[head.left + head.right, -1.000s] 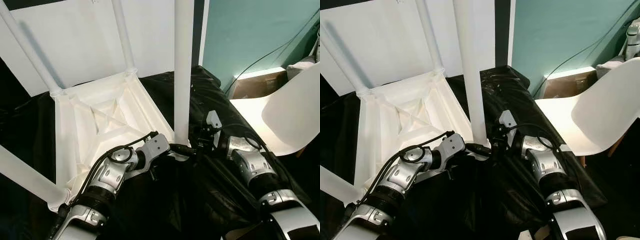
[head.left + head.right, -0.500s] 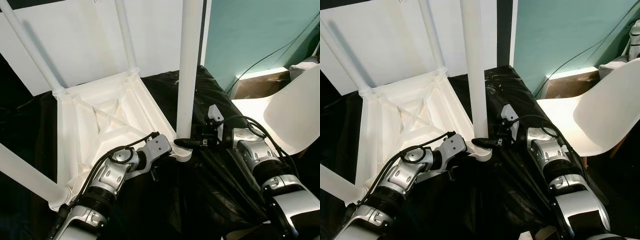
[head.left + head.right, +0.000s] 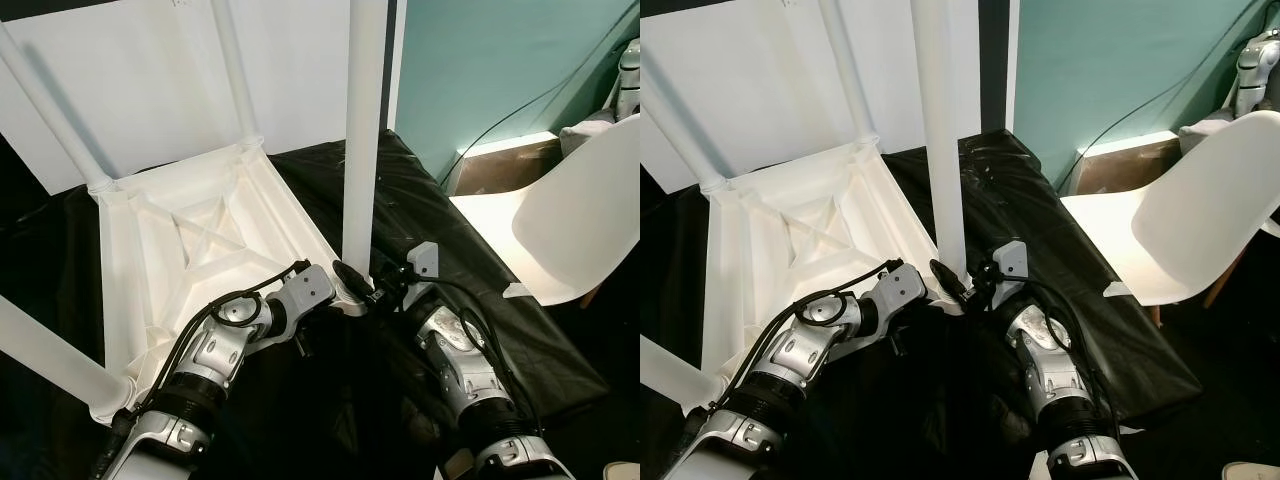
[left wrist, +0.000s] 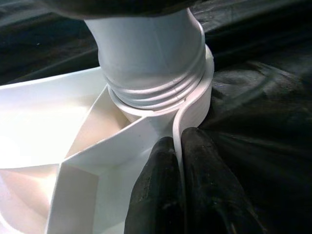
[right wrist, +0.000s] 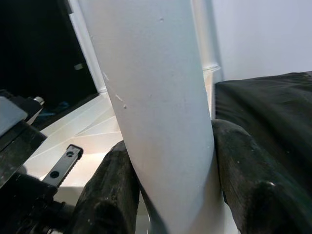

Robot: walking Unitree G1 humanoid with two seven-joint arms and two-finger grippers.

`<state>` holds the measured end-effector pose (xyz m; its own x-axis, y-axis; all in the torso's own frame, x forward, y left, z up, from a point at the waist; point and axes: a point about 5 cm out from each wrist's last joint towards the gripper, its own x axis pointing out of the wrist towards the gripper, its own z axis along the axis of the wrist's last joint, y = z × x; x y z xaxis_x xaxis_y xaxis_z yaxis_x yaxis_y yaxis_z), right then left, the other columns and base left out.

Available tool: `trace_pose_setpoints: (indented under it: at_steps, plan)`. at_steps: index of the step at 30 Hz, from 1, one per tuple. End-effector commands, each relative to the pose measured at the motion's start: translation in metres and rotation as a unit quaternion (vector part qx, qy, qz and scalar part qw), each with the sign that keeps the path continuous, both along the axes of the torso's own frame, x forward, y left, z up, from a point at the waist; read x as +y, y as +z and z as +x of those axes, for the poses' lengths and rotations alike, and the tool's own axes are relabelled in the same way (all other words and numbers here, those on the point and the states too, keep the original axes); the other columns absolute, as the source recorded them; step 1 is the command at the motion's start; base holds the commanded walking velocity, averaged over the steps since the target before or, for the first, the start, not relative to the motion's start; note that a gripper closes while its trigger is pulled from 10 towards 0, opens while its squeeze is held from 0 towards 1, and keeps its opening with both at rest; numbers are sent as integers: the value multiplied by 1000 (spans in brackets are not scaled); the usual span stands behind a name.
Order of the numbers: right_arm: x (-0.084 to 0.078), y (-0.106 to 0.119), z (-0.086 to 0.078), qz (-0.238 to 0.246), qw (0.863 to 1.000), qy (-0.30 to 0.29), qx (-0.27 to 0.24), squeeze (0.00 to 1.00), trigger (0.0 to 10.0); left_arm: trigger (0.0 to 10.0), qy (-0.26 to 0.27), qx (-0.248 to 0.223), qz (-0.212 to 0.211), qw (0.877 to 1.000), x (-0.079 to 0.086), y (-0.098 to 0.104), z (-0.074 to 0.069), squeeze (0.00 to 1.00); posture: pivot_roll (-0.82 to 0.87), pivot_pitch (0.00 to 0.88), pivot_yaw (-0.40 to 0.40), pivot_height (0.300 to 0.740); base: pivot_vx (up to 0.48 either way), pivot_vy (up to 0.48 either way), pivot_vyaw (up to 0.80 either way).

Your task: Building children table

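Table leg (image 3: 360,130) gripped by right end effector (image 5: 170,195) near its socket.

1. My left arm (image 3: 215,355) is bent at the elbow and reaches forward, the wrist turned inward.
2. My left gripper (image 4: 179,161) is pinched on a thin white rim (image 4: 192,105); both fingers (image 4: 204,185) press it from the two sides.
3. My right arm (image 3: 470,370) reaches forward and to the left.
4. My right gripper (image 5: 168,190) clamps the leg (image 5: 151,97), one finger on each side.
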<state>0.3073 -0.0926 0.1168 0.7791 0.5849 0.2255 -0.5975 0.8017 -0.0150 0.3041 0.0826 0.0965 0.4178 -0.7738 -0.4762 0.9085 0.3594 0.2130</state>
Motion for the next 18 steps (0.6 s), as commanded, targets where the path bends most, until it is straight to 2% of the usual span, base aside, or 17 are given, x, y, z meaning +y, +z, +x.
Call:
trace_pose_setpoints:
  at_steps: [1, 7, 8, 9, 10, 11, 13, 14, 16, 18]
  plan:
    - [-7, 29, 9, 53, 996, -57, -47, 0, 0, 10000, 1, 103, 6, 995, -2, -47, -27, 0, 19, 0, 12, 740, 0, 0, 0]
    - [4, 20, 4, 25, 999, -38, -17, 0, 0, 10000, 2, 102, 5, 995, -2, -48, -27, 0, 23, 0, 7, 740, 0, 0, 0]
    - [6, 19, 3, 21, 1000, -12, -12, 537, 10000, 10000, 3, 103, 5, 995, -2, -48, -27, 0, 22, 0, 3, 740, 0, 0, 0]
    - [7, 17, 3, 8, 1000, 26, -4, 1000, 10000, 10000, 4, 103, 5, 995, -1, -48, -27, 0, 22, 0, 2, 740, 0, 0, 0]
    - [6, 16, 5, -10, 998, 54, -2, 1000, 10000, 10000, 5, 103, 5, 995, -1, -49, -27, 0, 22, 0, 2, 740, 0, 0, 0]
    - [6, 16, 5, -10, 998, 54, -2, 1000, 10000, 10000, 5, 103, 5, 995, -1, -49, -27, 0, 22, 0, 2, 740, 0, 0, 0]
    - [-1, 16, 11, -52, 994, 100, -1, 961, 10000, 10000, 5, 103, 5, 995, -1, -49, -27, 0, 21, 0, 0, 740, 0, 0, 0]
    - [-5, 16, 13, -74, 990, 123, -4, 0, 10000, 10000, 5, 103, 4, 995, -2, -48, -27, 0, 20, 0, 0, 740, 0, 0, 0]
    - [-10, 16, 16, -111, 980, 165, -8, 0, 10000, 10000, 5, 102, 4, 995, -2, -48, -26, 0, 21, 0, 0, 740, 0, 0, 0]
    - [-10, 16, 16, -111, 980, 165, -8, 0, 10000, 10000, 5, 102, 4, 995, -2, -48, -26, 0, 21, 0, 0, 740, 0, 0, 0]
